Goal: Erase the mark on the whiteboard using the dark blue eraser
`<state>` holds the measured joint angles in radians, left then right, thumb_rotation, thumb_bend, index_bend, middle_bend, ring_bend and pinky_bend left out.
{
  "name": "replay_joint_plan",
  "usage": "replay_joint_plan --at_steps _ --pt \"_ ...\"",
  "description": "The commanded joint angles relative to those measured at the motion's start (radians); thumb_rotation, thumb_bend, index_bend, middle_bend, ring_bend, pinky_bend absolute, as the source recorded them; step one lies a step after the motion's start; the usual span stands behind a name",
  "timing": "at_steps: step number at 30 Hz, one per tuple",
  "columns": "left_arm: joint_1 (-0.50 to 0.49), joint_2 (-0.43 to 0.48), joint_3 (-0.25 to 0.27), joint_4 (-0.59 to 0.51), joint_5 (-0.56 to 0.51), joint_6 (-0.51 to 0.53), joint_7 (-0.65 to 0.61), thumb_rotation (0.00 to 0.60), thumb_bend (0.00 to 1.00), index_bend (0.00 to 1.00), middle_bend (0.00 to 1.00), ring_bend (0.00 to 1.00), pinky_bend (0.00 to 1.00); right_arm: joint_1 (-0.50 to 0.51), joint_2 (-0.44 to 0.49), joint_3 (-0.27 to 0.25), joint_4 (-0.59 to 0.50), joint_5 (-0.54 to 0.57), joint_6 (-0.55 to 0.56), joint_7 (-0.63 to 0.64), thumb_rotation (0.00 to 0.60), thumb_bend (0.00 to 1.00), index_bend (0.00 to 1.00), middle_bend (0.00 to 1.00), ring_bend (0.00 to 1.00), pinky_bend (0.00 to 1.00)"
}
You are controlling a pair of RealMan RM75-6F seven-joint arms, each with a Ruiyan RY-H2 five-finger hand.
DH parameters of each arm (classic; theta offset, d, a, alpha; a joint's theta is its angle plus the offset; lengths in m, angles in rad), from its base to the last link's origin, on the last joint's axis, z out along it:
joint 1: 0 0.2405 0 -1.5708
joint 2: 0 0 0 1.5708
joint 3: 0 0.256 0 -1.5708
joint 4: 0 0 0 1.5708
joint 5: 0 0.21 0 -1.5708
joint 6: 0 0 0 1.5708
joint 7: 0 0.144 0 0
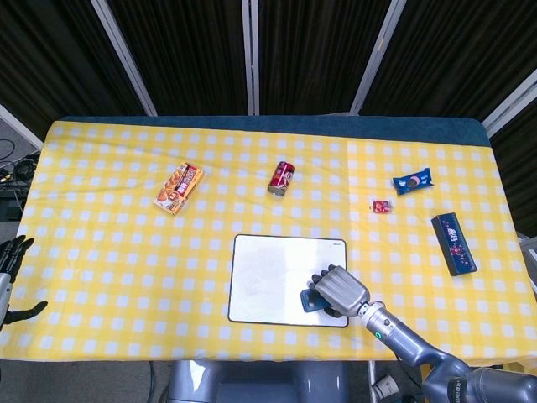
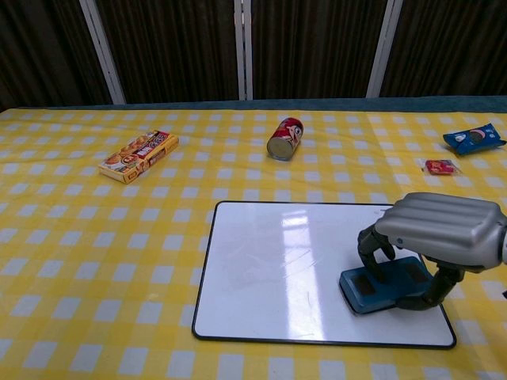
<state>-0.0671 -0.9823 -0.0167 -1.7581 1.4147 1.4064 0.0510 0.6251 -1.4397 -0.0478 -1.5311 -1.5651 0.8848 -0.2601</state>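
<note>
Head view. Surface (image 1: 109, 252) draped in yellow-and-white check cloth. Whiteboard (image 1: 268, 273) lies flat near the front edge, about centre. Right hand (image 1: 338, 293) sits over the board's lower right corner, fingers curled down around the dark blue eraser (image 1: 309, 300), which shows just left of the knuckles, flat on the board. Right arm runs off toward the lower right of frame. Left hand (image 1: 12, 262) hangs at the far left edge, off the cloth, well apart from the board; fingers dark and partly cut by the frame, spread open. Other items: orange snack box (image 1: 179, 188) upper left, red can (image 1: 281, 178) on its side above the board, small red packet (image 1: 381, 206), blue cookie packet (image 1: 413, 181), dark blue long box (image 1: 454, 243) near the right edge.

Chest view. Right hand (image 2: 432, 245) clearer here: fingers on the far-left side and thumb on the right clamp the eraser (image 2: 380, 286) from above, pad face down on the board's lower right area. Whiteboard (image 2: 277, 269) surface glossy, with faint thin scratch-like traces near the middle; no bold mark readable. Snack box (image 2: 139, 156), can (image 2: 285, 138), cookie packet (image 2: 474, 138) and red packet (image 2: 440, 166) sit beyond the board. Left hand not seen in this view.
</note>
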Motion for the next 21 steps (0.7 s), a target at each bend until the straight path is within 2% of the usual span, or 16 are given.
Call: replay_joint_plan --at_steps 1,10,16,21 --pt "0.000 0.001 0.000 0.001 -0.001 0.000 -0.003 0.600 0.00 0.00 0.00 0.00 0.00 0.003 -0.010 0.010 0.016 0.008 0.003 -0.003 0.600 0.37 0.51 0.55 0.47 0.44" --pt "0.002 0.006 -0.001 0.003 0.000 0.003 -0.018 0.600 0.00 0.00 0.00 0.00 0.00 0.016 -0.053 0.076 0.144 0.080 0.014 -0.002 0.600 0.37 0.51 0.55 0.47 0.44" --pt "0.001 0.005 0.000 0.003 0.001 0.001 -0.017 0.600 0.00 0.00 0.00 0.00 0.00 0.020 -0.071 0.108 0.186 0.135 0.013 -0.012 0.600 0.37 0.51 0.55 0.47 0.44" --pt "0.000 0.004 0.001 0.003 0.001 0.000 -0.015 0.600 0.00 0.00 0.00 0.00 0.00 0.021 -0.066 0.103 0.182 0.139 0.012 -0.011 0.600 0.37 0.51 0.55 0.47 0.44"
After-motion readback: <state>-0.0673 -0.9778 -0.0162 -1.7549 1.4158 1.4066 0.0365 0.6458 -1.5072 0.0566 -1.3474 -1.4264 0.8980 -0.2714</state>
